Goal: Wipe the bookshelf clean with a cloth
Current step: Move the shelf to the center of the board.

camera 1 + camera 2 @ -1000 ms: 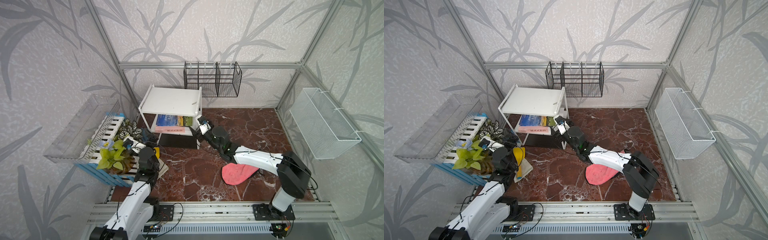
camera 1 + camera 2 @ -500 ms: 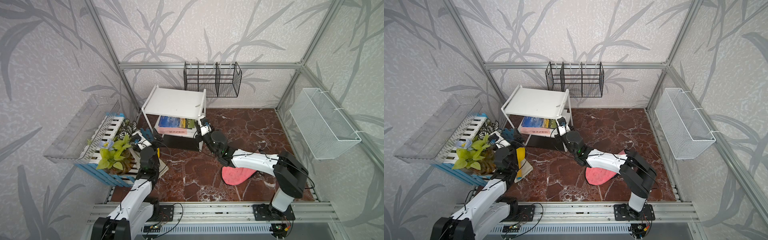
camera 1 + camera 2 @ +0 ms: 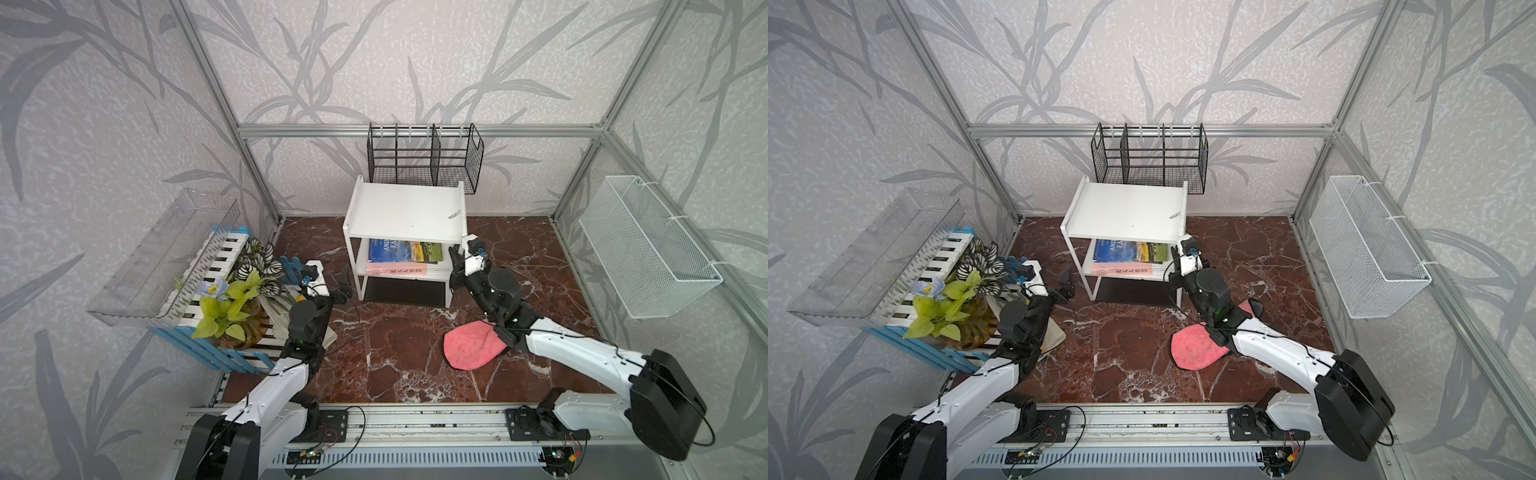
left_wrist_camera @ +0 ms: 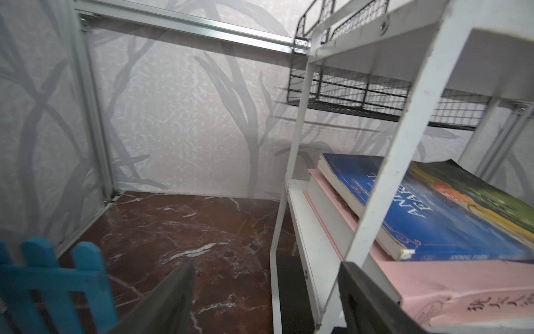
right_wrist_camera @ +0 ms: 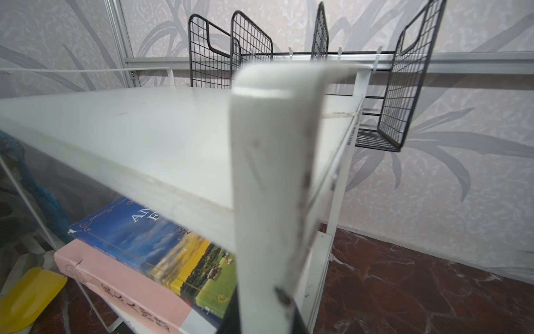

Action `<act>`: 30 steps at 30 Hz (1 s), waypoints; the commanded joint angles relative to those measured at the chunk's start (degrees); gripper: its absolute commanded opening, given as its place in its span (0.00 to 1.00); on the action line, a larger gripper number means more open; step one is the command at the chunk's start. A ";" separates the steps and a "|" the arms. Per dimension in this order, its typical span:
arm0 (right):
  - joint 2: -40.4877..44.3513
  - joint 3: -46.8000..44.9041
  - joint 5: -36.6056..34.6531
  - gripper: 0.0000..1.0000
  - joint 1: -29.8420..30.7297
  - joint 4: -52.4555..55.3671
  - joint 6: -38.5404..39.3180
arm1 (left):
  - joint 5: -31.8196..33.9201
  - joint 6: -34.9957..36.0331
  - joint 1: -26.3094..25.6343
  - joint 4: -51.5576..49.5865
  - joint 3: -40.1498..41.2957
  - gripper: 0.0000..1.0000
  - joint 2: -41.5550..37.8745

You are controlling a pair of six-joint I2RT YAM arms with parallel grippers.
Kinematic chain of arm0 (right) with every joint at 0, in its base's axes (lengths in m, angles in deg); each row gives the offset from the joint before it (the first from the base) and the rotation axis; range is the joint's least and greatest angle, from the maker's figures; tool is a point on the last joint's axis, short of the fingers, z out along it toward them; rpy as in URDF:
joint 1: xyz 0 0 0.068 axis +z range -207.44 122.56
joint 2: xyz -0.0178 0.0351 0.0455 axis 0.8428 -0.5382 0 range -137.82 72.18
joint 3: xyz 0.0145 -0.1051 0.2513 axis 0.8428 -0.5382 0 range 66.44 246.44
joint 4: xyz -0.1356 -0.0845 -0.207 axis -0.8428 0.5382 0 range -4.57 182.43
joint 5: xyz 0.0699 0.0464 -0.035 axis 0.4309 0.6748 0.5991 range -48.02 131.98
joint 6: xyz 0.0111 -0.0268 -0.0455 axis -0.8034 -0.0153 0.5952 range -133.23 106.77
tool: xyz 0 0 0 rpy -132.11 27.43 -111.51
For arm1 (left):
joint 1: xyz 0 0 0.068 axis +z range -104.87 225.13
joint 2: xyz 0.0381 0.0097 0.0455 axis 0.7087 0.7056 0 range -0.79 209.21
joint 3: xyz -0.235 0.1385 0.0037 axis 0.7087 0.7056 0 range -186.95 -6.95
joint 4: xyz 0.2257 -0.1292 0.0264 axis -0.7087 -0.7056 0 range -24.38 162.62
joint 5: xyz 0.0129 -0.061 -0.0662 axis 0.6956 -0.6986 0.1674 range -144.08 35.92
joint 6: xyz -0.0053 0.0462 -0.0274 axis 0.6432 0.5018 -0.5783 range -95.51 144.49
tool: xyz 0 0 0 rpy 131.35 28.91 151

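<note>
Right tool [image 3: 457,264] clamps the bookshelf [image 3: 405,208] by a thin square white leg [image 5: 268,202]; left tool [image 4: 265,270] spread apart.

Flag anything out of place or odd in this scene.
The cloth lies on the floor under the right arm, held by neither gripper, while the right gripper is shut on the bookshelf at its front leg. A small scrap sits on the top board near its right rim.

The scene holds 1 bookshelf [image 3: 405,208], 2 books [image 3: 390,250], 1 cloth [image 3: 469,345], 1 black wire rack [image 3: 415,174], 1 white mesh basket [image 3: 648,249].
</note>
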 commanded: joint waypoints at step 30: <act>-0.16 -1.79 7.27 0.17 -14.43 8.04 0.05 | 2.06 3.03 -8.34 0.94 -19.77 0.48 24.99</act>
